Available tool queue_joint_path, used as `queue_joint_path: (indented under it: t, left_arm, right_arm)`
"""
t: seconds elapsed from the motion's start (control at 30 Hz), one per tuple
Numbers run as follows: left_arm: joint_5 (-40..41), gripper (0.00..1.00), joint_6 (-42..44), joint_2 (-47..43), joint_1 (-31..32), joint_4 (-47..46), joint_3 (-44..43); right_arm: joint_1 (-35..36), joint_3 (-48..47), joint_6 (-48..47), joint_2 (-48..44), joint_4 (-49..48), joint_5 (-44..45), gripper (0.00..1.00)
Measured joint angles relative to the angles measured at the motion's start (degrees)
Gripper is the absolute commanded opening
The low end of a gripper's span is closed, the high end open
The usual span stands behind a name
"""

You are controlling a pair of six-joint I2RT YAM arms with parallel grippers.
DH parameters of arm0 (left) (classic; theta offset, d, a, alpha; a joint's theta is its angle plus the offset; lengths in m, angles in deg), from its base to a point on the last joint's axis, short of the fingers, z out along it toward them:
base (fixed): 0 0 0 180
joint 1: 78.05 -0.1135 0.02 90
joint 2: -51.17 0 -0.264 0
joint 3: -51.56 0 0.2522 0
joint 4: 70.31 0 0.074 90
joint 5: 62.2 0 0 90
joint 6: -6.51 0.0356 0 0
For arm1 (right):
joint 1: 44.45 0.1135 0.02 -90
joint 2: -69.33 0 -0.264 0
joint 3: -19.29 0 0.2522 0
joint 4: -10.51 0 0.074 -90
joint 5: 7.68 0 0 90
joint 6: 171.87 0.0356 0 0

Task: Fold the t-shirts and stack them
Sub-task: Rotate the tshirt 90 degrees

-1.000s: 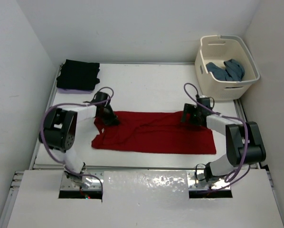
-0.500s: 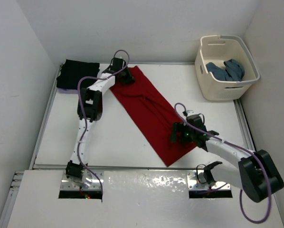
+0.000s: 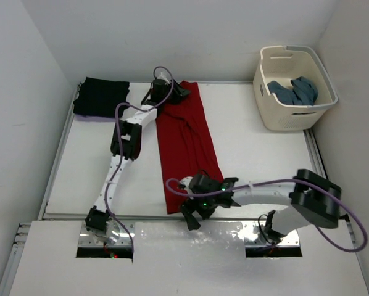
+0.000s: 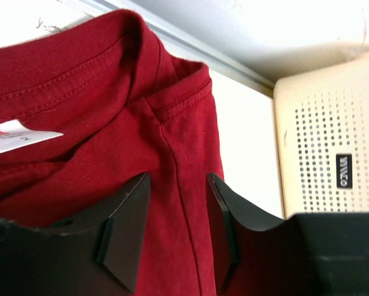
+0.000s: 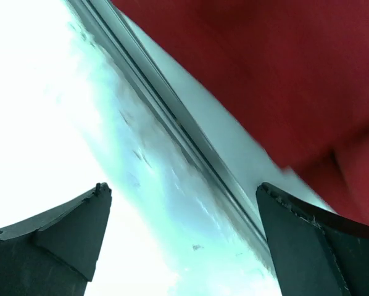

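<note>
**Left jaws:** drawn close together, with cloth of the red t-shirt (image 4: pixel 79 92) beside the collar running between them. You cannot tell whether they grip it.

**Right jaws:** spread wide and empty, over the near rail of the bench (image 3: pixel 258 154), with the shirt's hem just beyond the rail.

**Red t-shirt:** laid lengthwise, collar at the far edge and hem at the near edge, creased along its middle.

**Hazards, as judged:**
- If you lift the left arm with cloth caught, you drag the collar askew.
- If you close the right jaws low at the rail, you strike metal and miss the hem.
- If you fold over the creases, they get trapped in the fold.

**Laundry basket (image 3: pixel 289 120):** far right, holding the teal t-shirt (image 3: pixel 294 91).

**Black t-shirt (image 3: pixel 101 95):** folded at the far left, with a lavender edge (image 3: pixel 92 118) showing beneath it.
</note>
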Motion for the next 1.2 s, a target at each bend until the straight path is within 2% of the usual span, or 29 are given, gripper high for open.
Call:
queue_joint_path:
  t: [0.13,0.23,0.33,0.4,0.43,0.47,0.67,0.77,0.9,1.0,1.1,1.2]
  left_arm:
    - [2.2,0.41,-0.9,0.4,0.8,-1.7,0.1]
    - [2.9,0.46,-1.9,1.1,1.0,-3.9,0.0]
    - [2.9,0.6,-2.5,1.4,1.0,-4.3,-1.1]
    - [2.7,0.76,-3.0,1.4,1.0,-4.7,-1.5]
    - [2.4,0.92,-3.5,1.3,1.0,-5.4,-1.8]
    - [2.4,0.99,-3.0,0.9,1.0,-5.4,-1.8]
    - [1.0,1.0,-0.7,-6.5,1.0,0.5,-1.1]
    - [-0.5,1.0,2.8,-17.6,1.0,5.5,3.9]
    - [-0.8,1.0,9.9,-41.0,1.1,11.7,16.8]
    - [3.0,1.0,13.2,-62.6,1.4,15.3,33.1]
    - [8.9,1.0,13.6,-82.0,2.1,14.8,54.5]
    - [14.6,1.0,11.1,-97.4,3.9,15.0,77.9]
  right_arm:
    - [0.7,-8.8,-3.2,8.9,1.8,-1.7,0.99]
    - [1.7,-12.4,-5.7,11.7,3.7,-1.1,0.99]
    - [2.0,-14.0,-7.6,11.6,6.3,0.5,0.99]
    - [2.0,-15.1,-8.3,10.8,7.7,1.9,0.99]
    - [2.0,-15.5,-8.5,9.9,8.2,2.7,0.99]
    - [2.0,-15.9,-8.7,8.6,8.5,3.6,0.99]
    - [1.1,-15.6,-6.8,-3.5,8.4,11.5,0.99]
    - [-2.6,-13.4,-5.4,-9.5,8.5,14.9,0.99]
    - [-6.6,-11.5,-4.6,-11.6,12.3,20.9,0.99]
    - [-6.7,-9.3,-4.4,-11.6,14.2,23.8,0.99]
    - [-7.0,-8.2,-4.5,-10.9,15.5,24.6,0.95]
    - [-7.1,-8.3,-5.1,-8.0,15.3,25.2,0.85]
